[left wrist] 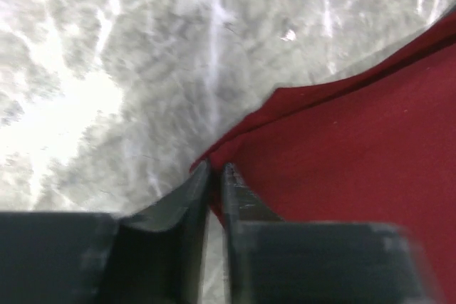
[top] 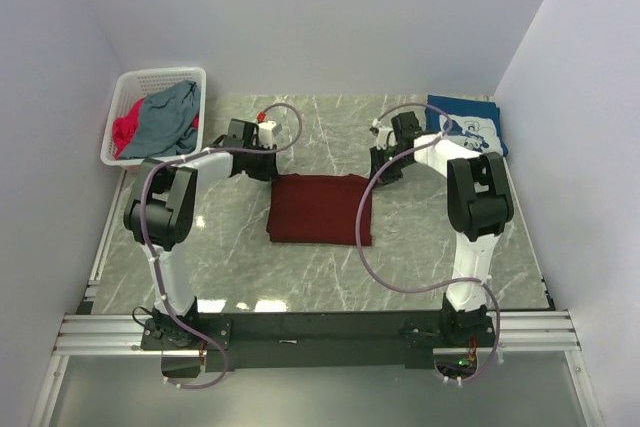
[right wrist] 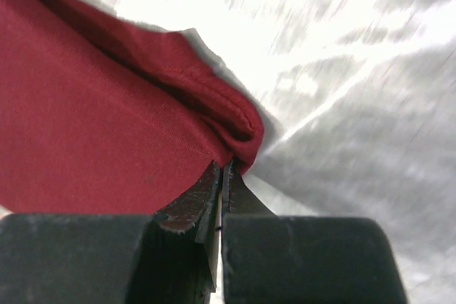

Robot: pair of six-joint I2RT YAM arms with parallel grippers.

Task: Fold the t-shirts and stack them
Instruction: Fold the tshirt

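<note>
The maroon t-shirt point(top: 318, 209) lies folded in a flat rectangle at the middle of the table. My left gripper point(top: 268, 169) is at its far left corner. In the left wrist view the left gripper point(left wrist: 216, 167) has its jaws only a narrow slit apart, with the corner of the maroon cloth point(left wrist: 342, 140) between the tips. My right gripper point(top: 378, 172) is at the far right corner. In the right wrist view the right gripper point(right wrist: 222, 164) is shut, pinching the folded edge of the maroon cloth point(right wrist: 85, 126). A navy t-shirt with a white print point(top: 465, 125) lies folded at the back right.
A white lattice basket point(top: 128, 87) stands at the back left, holding a grey-blue shirt point(top: 168, 119) and a red one point(top: 124, 134). White walls close in the marble table point(top: 300, 277) on the left, back and right.
</note>
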